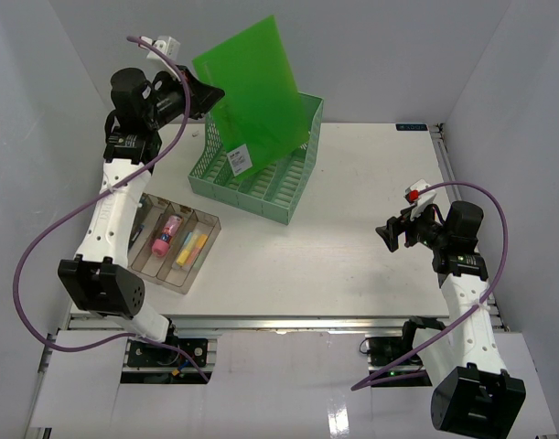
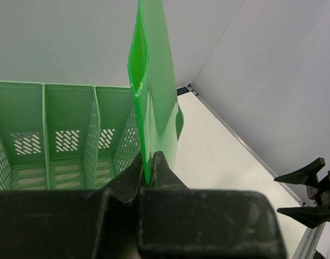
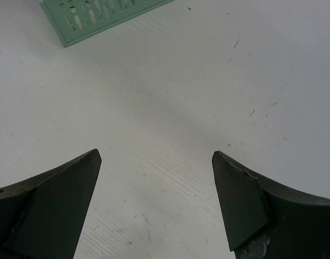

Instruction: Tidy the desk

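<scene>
place: robot lab cell | cues: plain white walls (image 1: 398, 55), rail-edged desk (image 1: 352, 229)

Your arms: left raised, right low.
Your left gripper (image 1: 209, 94) is clamped tight on a green folder (image 1: 256, 82); your right gripper (image 1: 389, 236) hovers low, jaws wide apart.
</scene>
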Controlling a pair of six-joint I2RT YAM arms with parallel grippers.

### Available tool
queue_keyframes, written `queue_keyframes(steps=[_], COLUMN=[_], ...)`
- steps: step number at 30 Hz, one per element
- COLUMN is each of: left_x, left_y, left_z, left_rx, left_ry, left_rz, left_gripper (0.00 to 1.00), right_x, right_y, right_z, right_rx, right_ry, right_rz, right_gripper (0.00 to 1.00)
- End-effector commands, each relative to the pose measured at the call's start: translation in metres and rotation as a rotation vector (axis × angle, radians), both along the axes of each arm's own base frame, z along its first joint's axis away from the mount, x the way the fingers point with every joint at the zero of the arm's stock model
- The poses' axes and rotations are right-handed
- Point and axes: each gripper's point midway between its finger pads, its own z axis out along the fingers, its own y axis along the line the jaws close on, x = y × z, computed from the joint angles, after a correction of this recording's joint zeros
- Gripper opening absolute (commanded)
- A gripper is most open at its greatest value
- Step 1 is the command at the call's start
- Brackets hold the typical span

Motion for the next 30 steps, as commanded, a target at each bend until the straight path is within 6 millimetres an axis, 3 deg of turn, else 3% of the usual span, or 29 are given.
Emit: queue_keyframes(steps=[1,10,19,30], left_x=[-0.013,-0.026,-0.027,-0.019], left_y=[-0.010,-0.056,-0.042,-0.020], left_z=[0.031,0.011,0.031,0.033], left_rx=[0.019,0.074,0.127,0.198], left_ry=[-0.108,-0.127,-0.187,-0.205], left_rz=[-0.025,-0.061,0.016,0.128], left_gripper=[0.00,0.00,0.00,0.00], right_x=[0.004,0.004,0.004,0.003], right_y=[0.000,0.000,0.000,0.000], right_z=[0.004,0.004,0.005,0.005], right_rx=[0.001,0.000,0.000,0.000], right_ry=[-0.030,-0.031,-0.033,-0.033], right_rz=[0.009,0.009,0.011,0.009], right_gripper=[0.90,0.90,0.90,0.90])
